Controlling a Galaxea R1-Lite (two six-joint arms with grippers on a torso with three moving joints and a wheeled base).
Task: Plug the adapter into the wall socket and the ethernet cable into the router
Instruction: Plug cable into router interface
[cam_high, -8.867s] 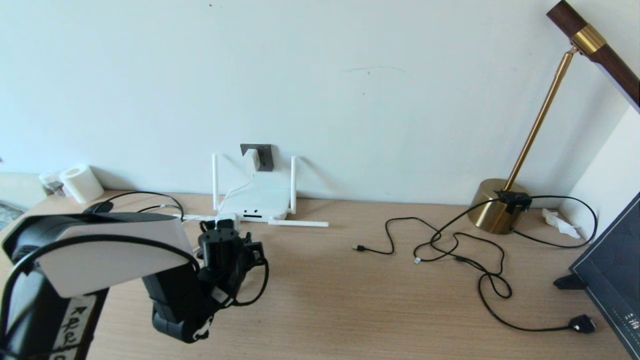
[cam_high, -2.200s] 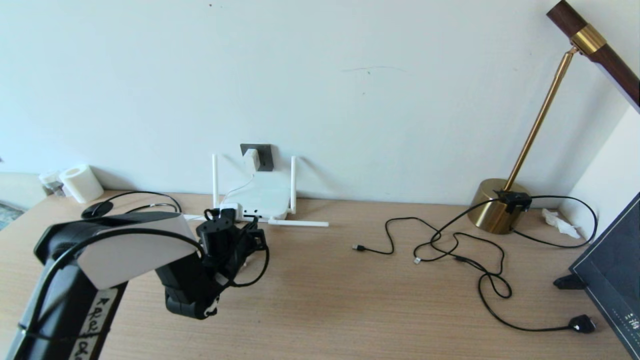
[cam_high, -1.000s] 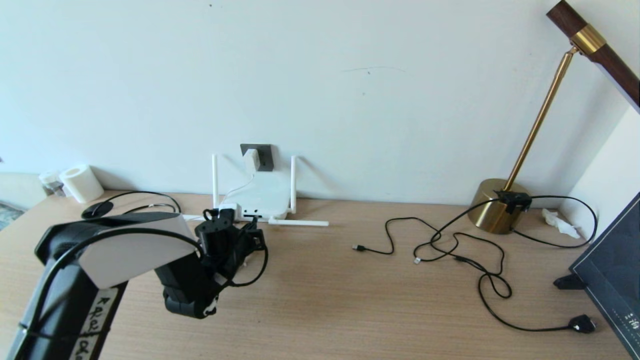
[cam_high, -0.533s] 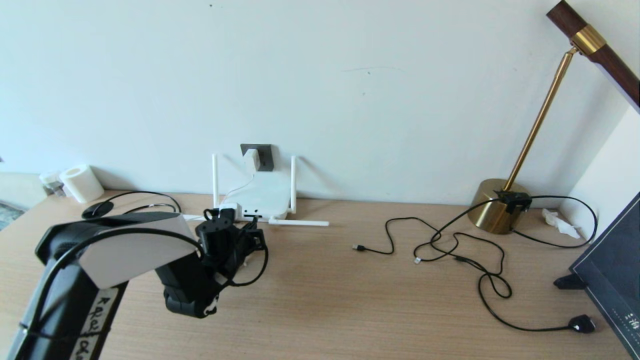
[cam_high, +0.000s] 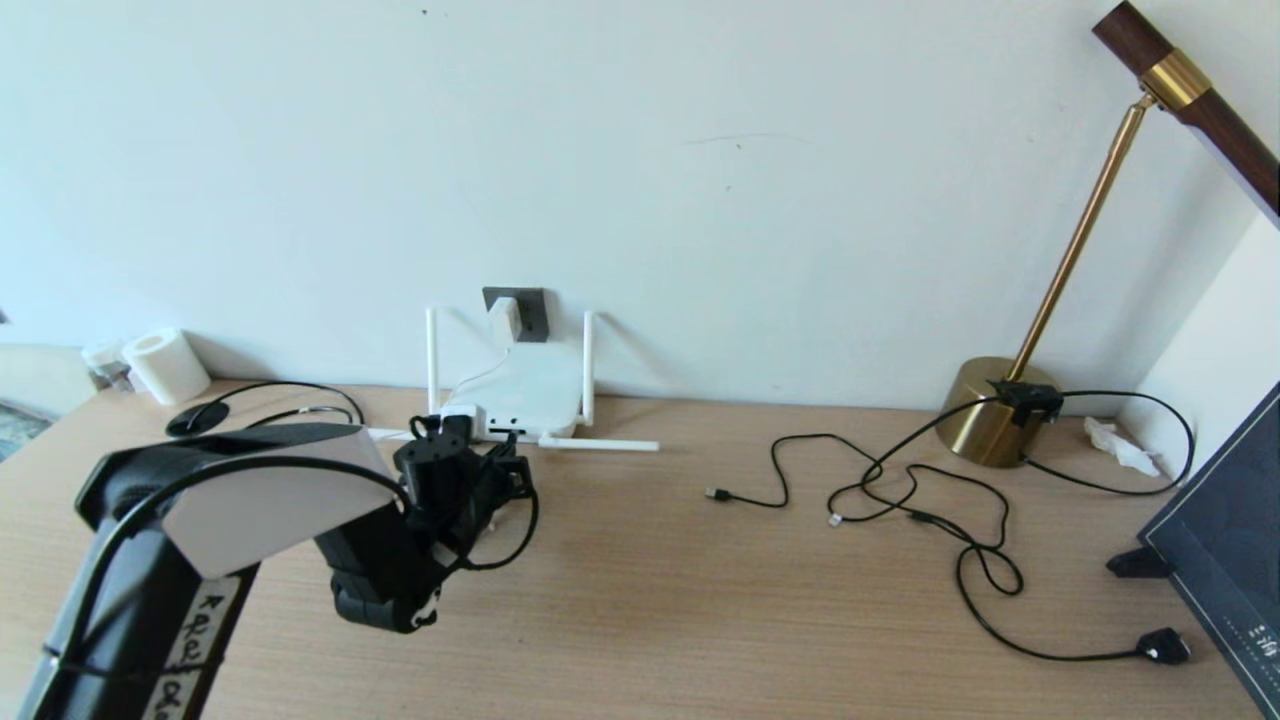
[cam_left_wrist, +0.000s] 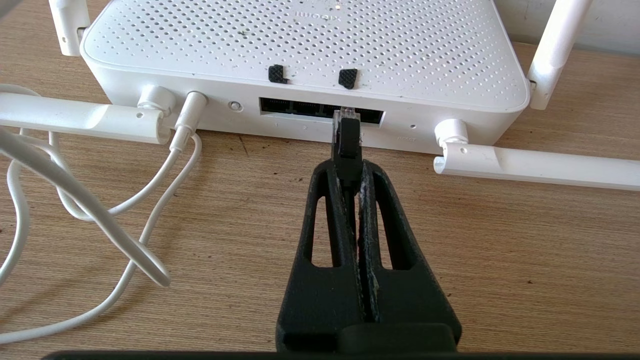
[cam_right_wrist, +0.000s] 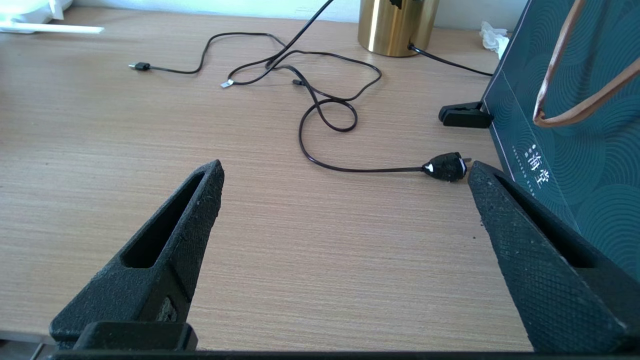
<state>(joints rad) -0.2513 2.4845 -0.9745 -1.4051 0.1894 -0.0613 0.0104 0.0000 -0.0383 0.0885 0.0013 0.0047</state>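
1. My left gripper (cam_left_wrist: 351, 167): low over the desk, directly in front of the router's port edge. Fingers pressed together on the black boot of the ethernet cable (cam_left_wrist: 346, 137). In the head view this gripper (cam_high: 505, 470) sits just short of the router's near edge.

2. Ethernet cable: its clear plastic plug tip points at the router's long dark port slot (cam_left_wrist: 320, 109), at or just entering the opening; I cannot tell how deep it sits.

3. Router (cam_left_wrist: 305, 45): flat white perforated box lying on the desk against the wall (cam_high: 640, 150). Two stick antennas stand upright at the back, two lie flat along the desk either side of the ports. In the head view it (cam_high: 525, 390) rests right below the wall socket.

4. Wall socket (cam_high: 524, 313): dark grey plate on the wall just above the desk.

5. Adapter (cam_high: 508, 316): small white cube seated on the socket plate. Its thin white cord (cam_left_wrist: 150, 200) loops over the desk and ends in a barrel plug pushed into the router beside the port slot.

6. My right gripper (cam_right_wrist: 345, 175): hovering above bare desk, fingers spread wide, holding nothing; out of the head view.

7. Desk (cam_high: 700, 600): light wood grain.

8. Other items: brass lamp base (cam_high: 990, 410) at the far right; thin black cables (cam_high: 900, 490) tangled near it, one ending in a black plug (cam_right_wrist: 445, 166); dark green bag (cam_right_wrist: 575, 125) at the right edge; white paper roll (cam_high: 165, 365) at the far left.
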